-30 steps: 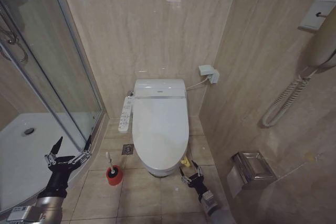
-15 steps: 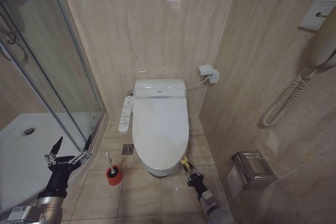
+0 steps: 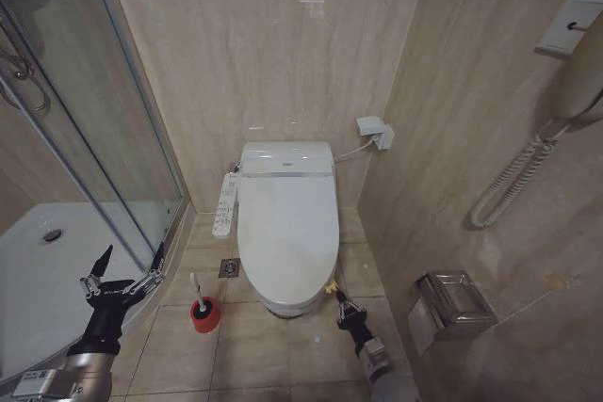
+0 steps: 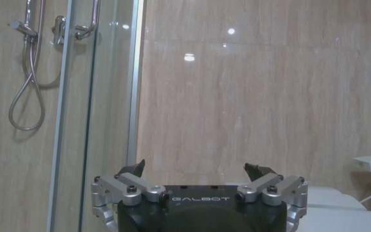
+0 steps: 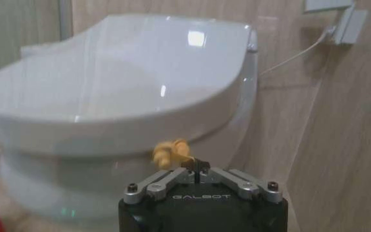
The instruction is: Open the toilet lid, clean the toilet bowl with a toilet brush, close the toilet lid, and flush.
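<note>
Toilet lid (image 3: 287,233) down, closed over the bowl: large glossy white plastic oval, smooth, catching ceiling highlights; long axis runs from the back wall toward the robot, narrow rounded end nearest the camera. Small yellow tag (image 5: 170,151) hangs at the front rim on the robot's right side. Right claw (image 3: 343,305) low by the toilet's front right corner, fingers pinched together on the yellow tag, seen close in the right wrist view with the metal fingertips meeting just below the tag. Compared with a second ago the right claw's fingers, then spread beside the tag, have drawn shut on it; lid itself lies as before. Toilet brush (image 3: 202,306) stands upright on the floor tiles to the left of the bowl's front, thin white handle in a round red holder base, apart from the toilet. Left claw (image 3: 122,280) held up near the glass shower door (image 3: 104,138), fingers spread wide, holding nothing, unchanged. Beige glossy tiled wall (image 3: 273,44) behind; white control panel (image 3: 226,202) along the toilet's left side.
</note>
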